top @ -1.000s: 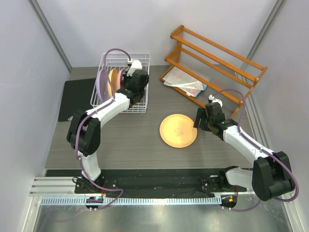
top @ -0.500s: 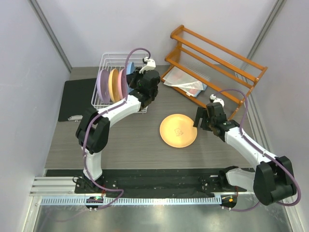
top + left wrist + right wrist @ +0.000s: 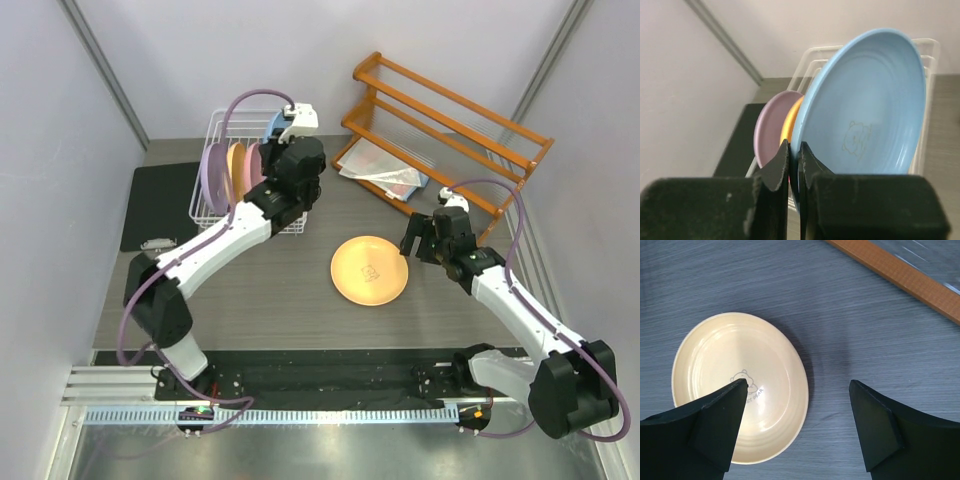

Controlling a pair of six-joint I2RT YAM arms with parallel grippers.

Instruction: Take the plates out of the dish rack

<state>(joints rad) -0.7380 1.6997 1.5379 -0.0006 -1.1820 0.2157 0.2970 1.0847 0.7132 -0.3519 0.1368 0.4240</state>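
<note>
Left wrist: left gripper pinching blue plate rim, over rack. Three standing inside: lilac, orange, pink. One yellow plate flat on table, right gripper spread wide above.

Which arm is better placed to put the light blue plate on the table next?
Left. The left end effector is shut on the rim of the light blue plate by the dish rack. The right end effector is open and empty, above the yellow plate on the table.
</note>
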